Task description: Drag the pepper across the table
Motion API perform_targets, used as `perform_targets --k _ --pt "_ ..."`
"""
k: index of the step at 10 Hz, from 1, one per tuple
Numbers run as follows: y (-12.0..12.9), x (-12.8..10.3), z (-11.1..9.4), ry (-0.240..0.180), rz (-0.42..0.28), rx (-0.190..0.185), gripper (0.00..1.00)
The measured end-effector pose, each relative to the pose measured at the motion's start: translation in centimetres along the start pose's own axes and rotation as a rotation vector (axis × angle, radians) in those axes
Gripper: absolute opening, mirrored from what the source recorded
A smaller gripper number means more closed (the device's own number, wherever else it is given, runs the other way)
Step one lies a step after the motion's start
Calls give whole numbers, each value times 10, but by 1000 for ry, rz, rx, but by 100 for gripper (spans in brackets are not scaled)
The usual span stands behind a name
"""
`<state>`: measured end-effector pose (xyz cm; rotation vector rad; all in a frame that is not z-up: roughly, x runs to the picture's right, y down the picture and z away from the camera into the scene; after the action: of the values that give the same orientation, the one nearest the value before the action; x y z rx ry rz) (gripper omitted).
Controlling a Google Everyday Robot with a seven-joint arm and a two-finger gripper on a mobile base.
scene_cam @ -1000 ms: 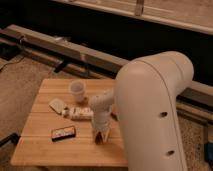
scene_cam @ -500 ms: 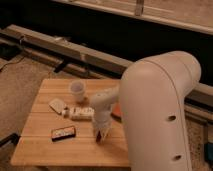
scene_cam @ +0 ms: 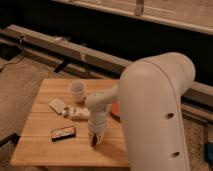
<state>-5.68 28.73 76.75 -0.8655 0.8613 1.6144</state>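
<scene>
The pepper (scene_cam: 93,142) shows as a small dark red sliver on the table (scene_cam: 40,147), near its front edge and right of the middle. My gripper (scene_cam: 95,139) points down at a slant onto it from the pale arm and is shut on the pepper, whose tip touches the planks. Most of the pepper is hidden by the gripper. The large white arm housing (scene_cam: 157,110) fills the right side and hides the table's right end.
A black rectangular block with white marks (scene_cam: 63,132) lies left of the gripper. A white cup (scene_cam: 77,90) stands at the back. A pale packet (scene_cam: 57,105) and a white wrapped item (scene_cam: 76,113) lie behind the gripper. An orange bowl (scene_cam: 115,107) peeks out beside the arm.
The gripper with the pepper has shifted slightly left and toward the table's front edge. The other objects have not moved.
</scene>
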Motion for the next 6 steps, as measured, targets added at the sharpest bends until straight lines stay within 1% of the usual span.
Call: perform_targets --k 1,2,4,6 --pt "7 9 4 24 -37 15 0" --pt "13 16 7 38 -64 23 0" --pt "24 30 11 62 -115 38 0" --pt "36 51 18 83 -170 57 0"
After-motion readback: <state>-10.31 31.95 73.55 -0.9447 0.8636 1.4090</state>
